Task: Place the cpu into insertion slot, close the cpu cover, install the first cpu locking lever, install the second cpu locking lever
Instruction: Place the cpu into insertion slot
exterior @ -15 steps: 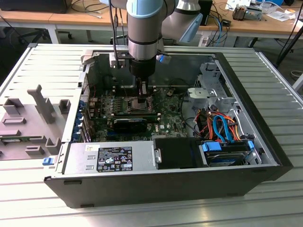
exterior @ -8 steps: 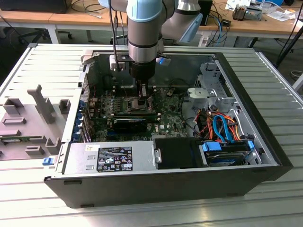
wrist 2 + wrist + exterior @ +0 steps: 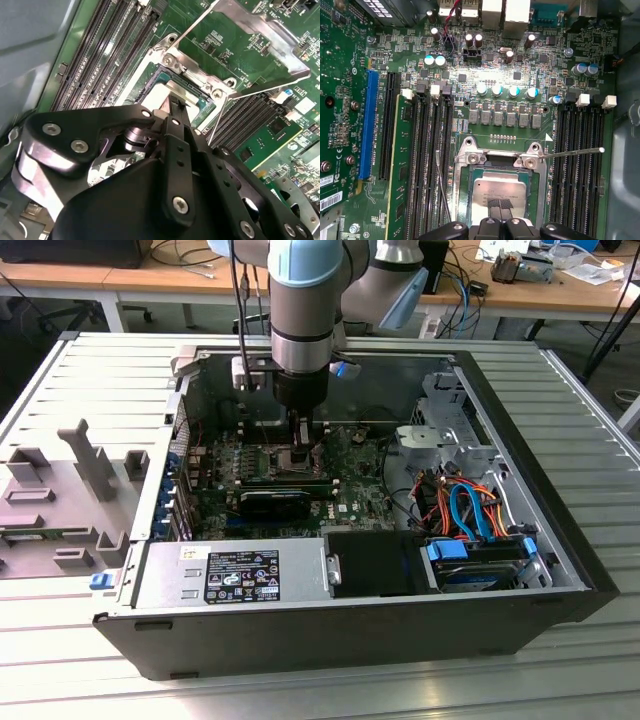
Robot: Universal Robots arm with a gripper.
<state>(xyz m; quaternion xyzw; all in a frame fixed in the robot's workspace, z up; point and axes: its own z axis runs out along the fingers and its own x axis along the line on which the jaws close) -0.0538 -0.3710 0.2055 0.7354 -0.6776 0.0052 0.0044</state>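
One hand (image 3: pixel 499 205), fingertips pressed together, is meeting the faintly printed cpu (image 3: pixel 496 187) we are seeing in the insertion slot (image 3: pixel 462 182); beyond the hand, the cpu cover (image 3: pixel 265 30) is standing open.

Green motherboard (image 3: pixel 520 65), silver socket metal, black end effector (image 3: pixel 499 206)

The board is green, dotted with silver capacitors (image 3: pixel 497 90) capped in teal. The cpu (image 3: pixel 500 187) is dull silver-grey, the insertion slot (image 3: pixel 463 195) has a silver rim, and the cpu cover (image 3: pixel 250 25) is bright silver. The memory slots (image 3: pixel 580 170) are black and one expansion slot (image 3: pixel 368 125) is blue. The arm (image 3: pixel 300 310) is grey with pale blue caps, and the worktop (image 3: pixel 70 380) is ribbed silver-grey.
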